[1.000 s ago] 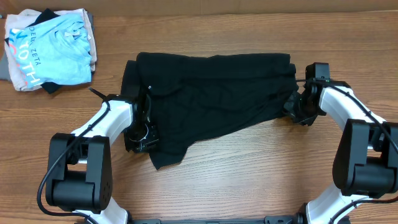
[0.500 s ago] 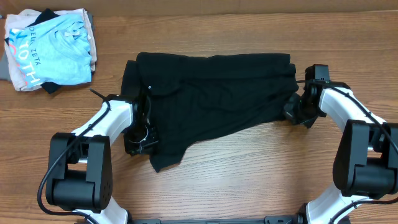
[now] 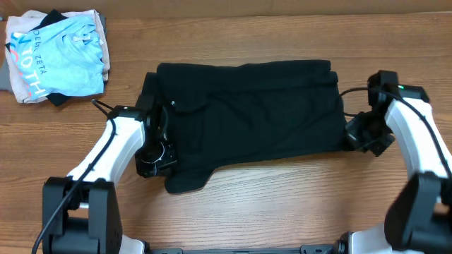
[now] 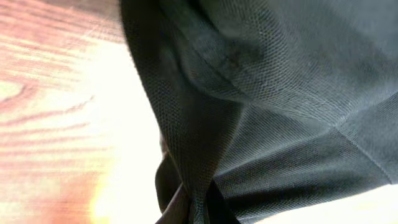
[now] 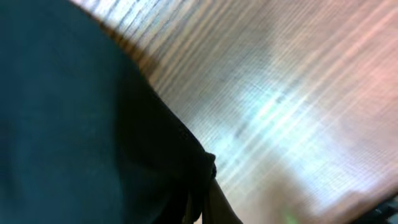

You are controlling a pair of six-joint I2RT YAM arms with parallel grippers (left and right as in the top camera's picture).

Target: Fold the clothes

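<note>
The black T-shirt point(image 3: 247, 113) lies spread wide across the middle of the wooden table point(image 3: 282, 204), with a tiny white mark point(image 3: 173, 104), too small to read, towards its 9 o'clock end and a loose flap hanging off at its 7 o'clock corner. The left gripper point(image 3: 157, 152) is closed on the fabric at the garment's 8 o'clock edge, where the left wrist view shows the cloth bunching into a pinch, and the right gripper point(image 3: 357, 134) is clamped on the hem at 3 o'clock. At the table's 10 o'clock a light blue shirt point(image 3: 60, 53) tops a pile of clothes point(image 3: 21, 88), its white lettering partly legible as "ZETA" above larger letters "OTH".
</note>
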